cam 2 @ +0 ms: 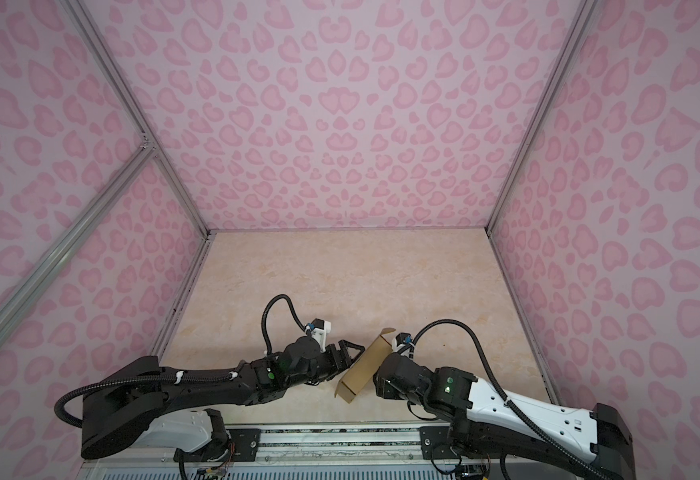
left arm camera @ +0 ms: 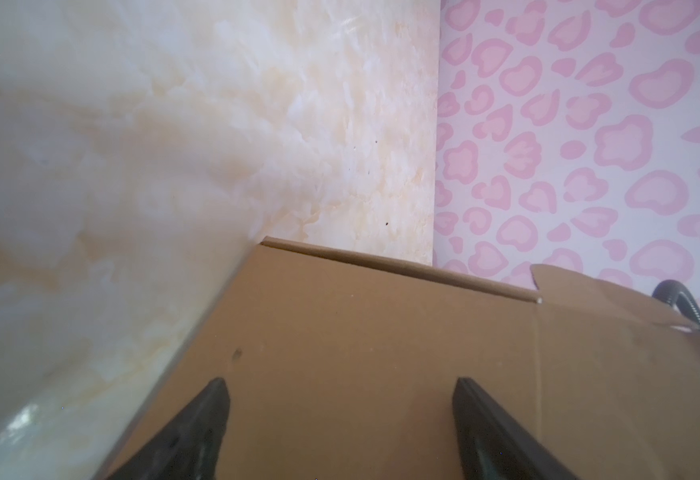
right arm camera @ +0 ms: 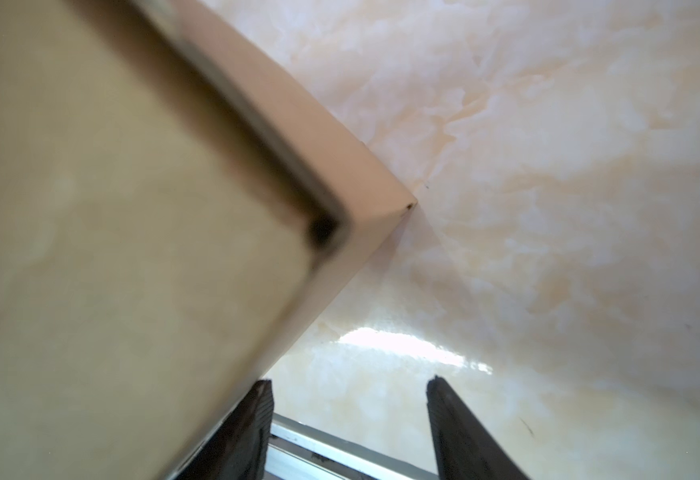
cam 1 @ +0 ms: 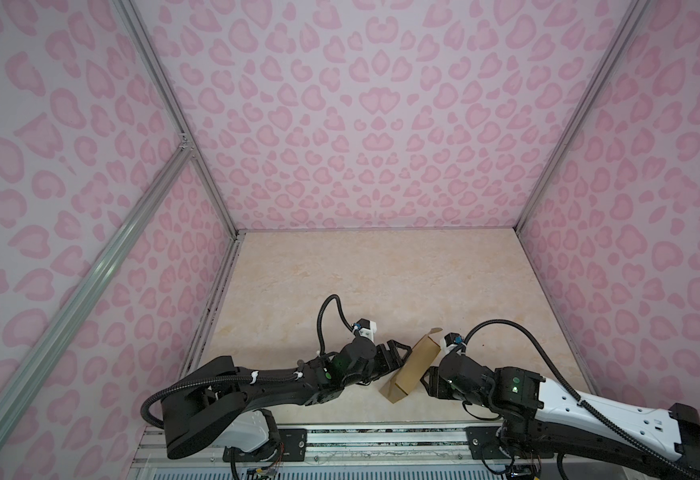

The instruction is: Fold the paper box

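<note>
The left claw stands with its two black fingers spread wide, their tips against the broad brown face of the paper box; nothing is pinched between them. The right claw also has its fingers apart; in its wrist view one finger lies just beside the box's edge and corner, the other over bare worktop, and no grip shows. In both top views the paper box sits between the two claws, on the near part of the worktop at about 6 o'clock, a little right of the middle. It is a long, partly formed brown shell lying slantwise, its long axis running from 7 o'clock to 1 o'clock, with a small flap sticking up at its far end and the near end open. Whether anything lies inside cannot be told. The worktop is glossy, cream with pale orange marbling, and catches a bright glare near the front. A metal rail runs along its near edge, where both arms are mounted. Walls papered in pink heart-like spots on lilac enclose the worktop at 9, 12 and 3 o'clock, joined by aluminium framing.
</note>
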You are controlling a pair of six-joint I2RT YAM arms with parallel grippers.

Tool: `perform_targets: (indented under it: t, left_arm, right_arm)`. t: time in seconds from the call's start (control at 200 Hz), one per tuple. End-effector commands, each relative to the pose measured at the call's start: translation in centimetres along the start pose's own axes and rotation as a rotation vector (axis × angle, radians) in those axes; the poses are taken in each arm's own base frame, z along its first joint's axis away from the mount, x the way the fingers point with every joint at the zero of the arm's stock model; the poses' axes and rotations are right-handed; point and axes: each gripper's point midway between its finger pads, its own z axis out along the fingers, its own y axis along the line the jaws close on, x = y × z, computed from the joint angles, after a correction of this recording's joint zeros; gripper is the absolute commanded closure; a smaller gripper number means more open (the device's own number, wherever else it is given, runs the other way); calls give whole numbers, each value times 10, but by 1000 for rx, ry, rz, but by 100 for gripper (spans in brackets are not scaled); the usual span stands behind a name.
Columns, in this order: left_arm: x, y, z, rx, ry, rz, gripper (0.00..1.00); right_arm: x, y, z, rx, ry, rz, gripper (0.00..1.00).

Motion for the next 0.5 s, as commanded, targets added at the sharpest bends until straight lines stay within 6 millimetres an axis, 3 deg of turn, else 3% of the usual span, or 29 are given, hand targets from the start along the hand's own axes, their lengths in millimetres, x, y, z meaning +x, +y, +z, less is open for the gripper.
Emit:
perform_targets:
  t: [0.0,0.225,0.495]
  left_arm:
    - [-3,-23,4,82,58,68,13]
    - [-18,-21,20,116,122,54,13]
    - [-34,-23,20,130,132,54,13]
  right_arm:
    - [-16,19,0,-54,-76,39,38]
    - [-18,40,5,-84,-88,36,37]
    - [-27,45,3,-72,-131,26,38]
